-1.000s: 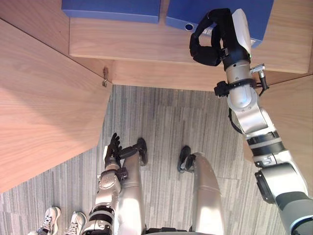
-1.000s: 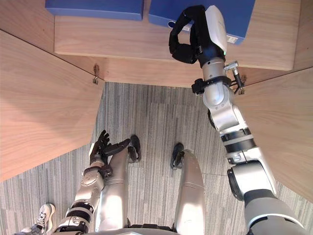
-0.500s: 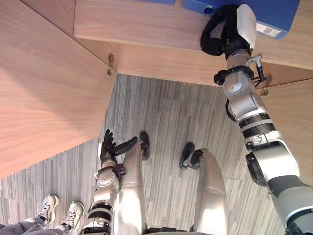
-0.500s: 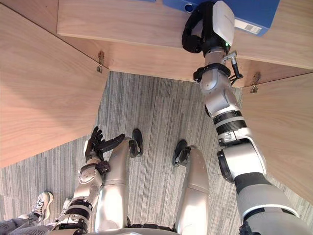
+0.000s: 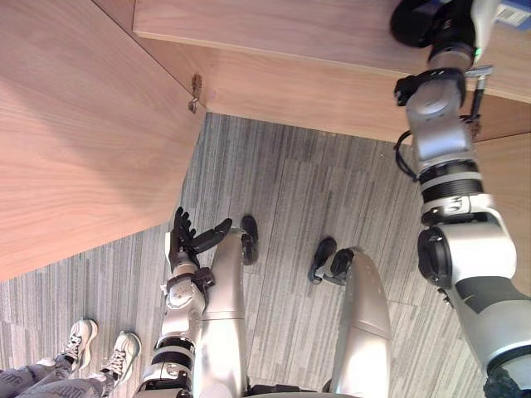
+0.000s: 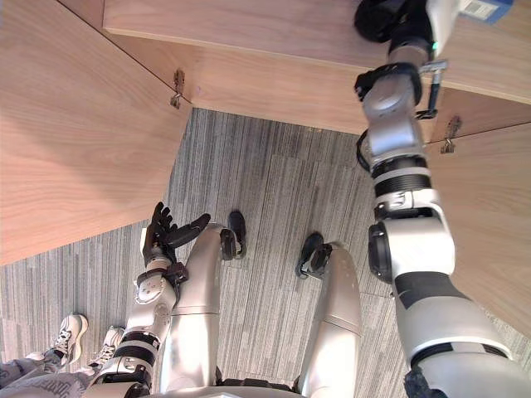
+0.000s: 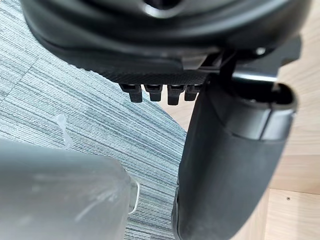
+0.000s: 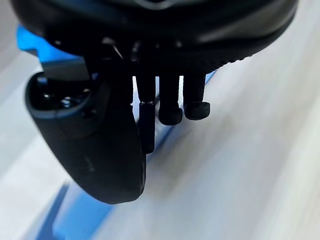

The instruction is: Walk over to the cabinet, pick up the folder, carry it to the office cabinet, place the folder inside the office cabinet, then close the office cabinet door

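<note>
A blue folder (image 8: 75, 216) lies on the wooden cabinet shelf (image 5: 290, 33); one corner of it shows at the picture's top edge (image 6: 491, 7). My right hand (image 5: 425, 16) is raised over the shelf at that folder. In the right wrist view its fingers (image 8: 170, 107) are curled toward the thumb (image 8: 95, 150), with nothing seen between them and the folder lying beyond. My left hand (image 5: 187, 241) hangs low beside my leg, open with fingers spread, holding nothing.
The cabinet's left door (image 5: 75, 149) stands open, swung toward me, with a hinge (image 5: 196, 93) at its inner edge. The right door (image 5: 508, 174) is open too. Grey carpet (image 5: 290, 207) lies below. A person's white shoes (image 5: 99, 356) stand at lower left.
The whole picture has shifted, so the shelf and both blue folders have slid up, the folders mostly past the top edge. My right hand stays curled at the folder. The left hand has barely moved.
</note>
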